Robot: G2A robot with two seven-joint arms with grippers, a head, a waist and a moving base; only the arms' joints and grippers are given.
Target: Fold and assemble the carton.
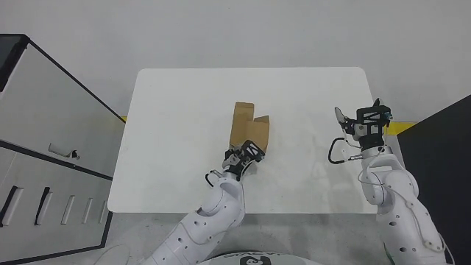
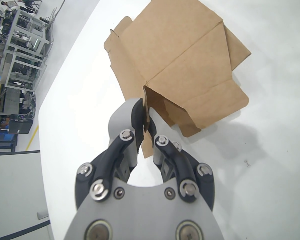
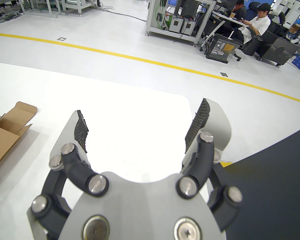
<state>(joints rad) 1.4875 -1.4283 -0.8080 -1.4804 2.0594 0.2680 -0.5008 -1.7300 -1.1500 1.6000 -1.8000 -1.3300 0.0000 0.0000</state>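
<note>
The brown carton (image 1: pixel 249 127) lies part-flattened at the centre of the top view, on the white table (image 1: pixel 176 103); the left gripper (image 2: pixel 145 119) pinches a flap edge at its lower end, jaws closed on the cardboard; the right gripper (image 3: pixel 140 118) hangs at the frame's right, well apart, jaws spread wide and empty. Opening the carton seems the step in hand; next, probably, the right claw must brace the far side so the walls square up.
</note>
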